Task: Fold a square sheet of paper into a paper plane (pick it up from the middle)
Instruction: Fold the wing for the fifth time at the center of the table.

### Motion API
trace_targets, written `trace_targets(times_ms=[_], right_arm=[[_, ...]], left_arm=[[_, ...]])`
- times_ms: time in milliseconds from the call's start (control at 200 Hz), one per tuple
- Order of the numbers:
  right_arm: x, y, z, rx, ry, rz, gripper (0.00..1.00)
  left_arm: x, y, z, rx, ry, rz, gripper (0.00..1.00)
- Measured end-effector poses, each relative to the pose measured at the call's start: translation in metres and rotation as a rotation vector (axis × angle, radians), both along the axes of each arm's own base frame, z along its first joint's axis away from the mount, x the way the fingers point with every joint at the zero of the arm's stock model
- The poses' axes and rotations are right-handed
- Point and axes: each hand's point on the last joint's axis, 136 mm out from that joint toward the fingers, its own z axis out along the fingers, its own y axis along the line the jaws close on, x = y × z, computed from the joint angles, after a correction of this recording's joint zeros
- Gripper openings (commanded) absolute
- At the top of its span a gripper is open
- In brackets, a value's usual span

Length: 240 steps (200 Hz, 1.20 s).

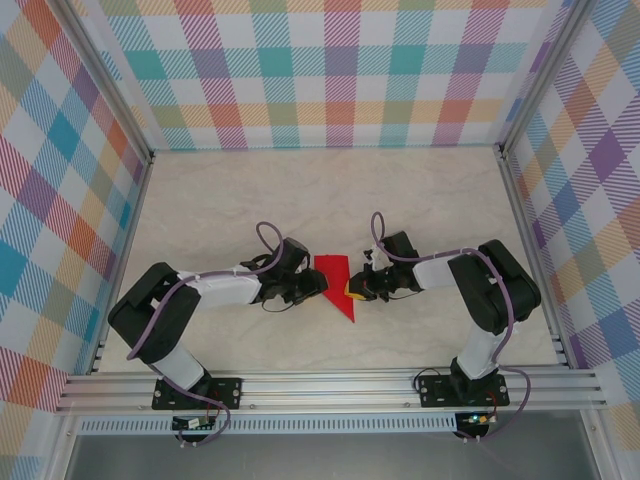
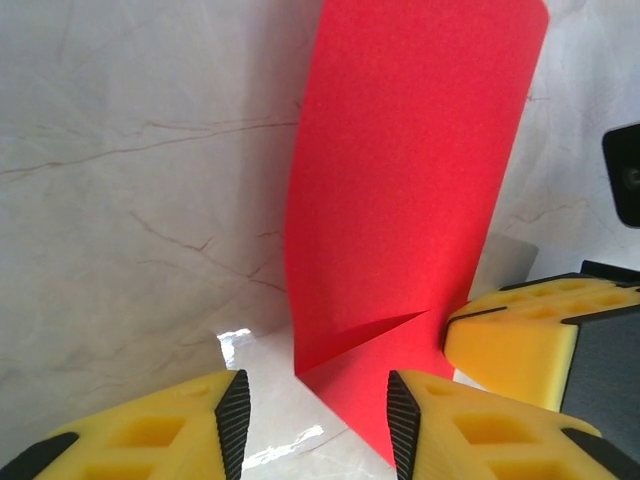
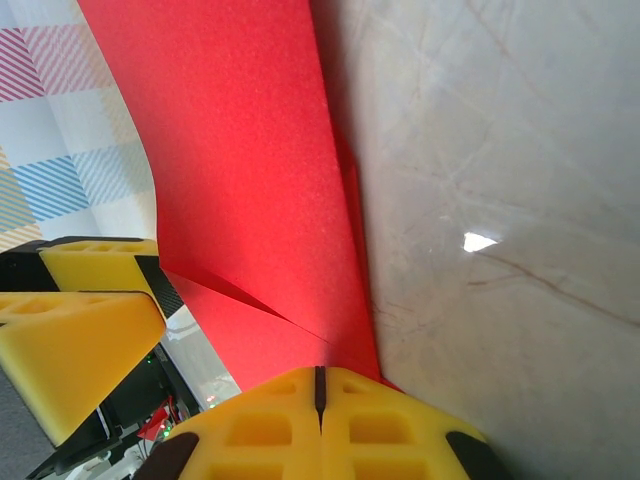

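Mid-fold, the partly folded red sheet of paper (image 1: 335, 280) is pinched near its pointed end by the closed right gripper (image 3: 320, 385), while the left gripper (image 2: 318, 425), facing the right gripper with jaws apart astride the sheet, likely must next clamp and press the crease.

Bright even light; faint soft shadows; small glare spots on glossy table (image 2: 130, 220); wrist close-ups sharp.
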Motion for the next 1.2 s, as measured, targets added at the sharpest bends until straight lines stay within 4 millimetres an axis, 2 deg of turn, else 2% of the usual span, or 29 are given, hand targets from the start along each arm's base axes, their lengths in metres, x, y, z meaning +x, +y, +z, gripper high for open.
trace_targets(times_ms=[220, 565, 660, 740, 985, 1125, 1200], right_arm=[[0.000, 0.000, 0.000, 0.001, 0.002, 0.000, 0.03], [0.000, 0.000, 0.001, 0.007, 0.011, 0.002, 0.07], [0.001, 0.000, 0.002, 0.004, 0.015, 0.005, 0.13], [0.003, 0.001, 0.005, 0.000, 0.013, 0.009, 0.26], [0.013, -0.009, 0.017, -0.066, -0.061, -0.024, 0.29], [0.012, -0.017, 0.042, -0.101, -0.200, -0.040, 0.38], [0.008, -0.016, 0.055, -0.137, -0.305, -0.020, 0.37]], left_arm=[[0.004, -0.011, -0.006, -0.028, 0.016, -0.018, 0.38], [0.014, -0.023, 0.002, -0.045, -0.009, -0.068, 0.11], [0.014, -0.023, 0.002, -0.041, -0.012, -0.076, 0.06], [0.014, -0.023, 0.002, -0.039, -0.014, -0.079, 0.01], [0.013, -0.022, 0.002, -0.030, -0.003, -0.079, 0.00], [0.013, -0.022, 0.006, -0.034, -0.002, -0.073, 0.00], [0.013, -0.022, 0.008, -0.034, 0.002, -0.071, 0.00]])
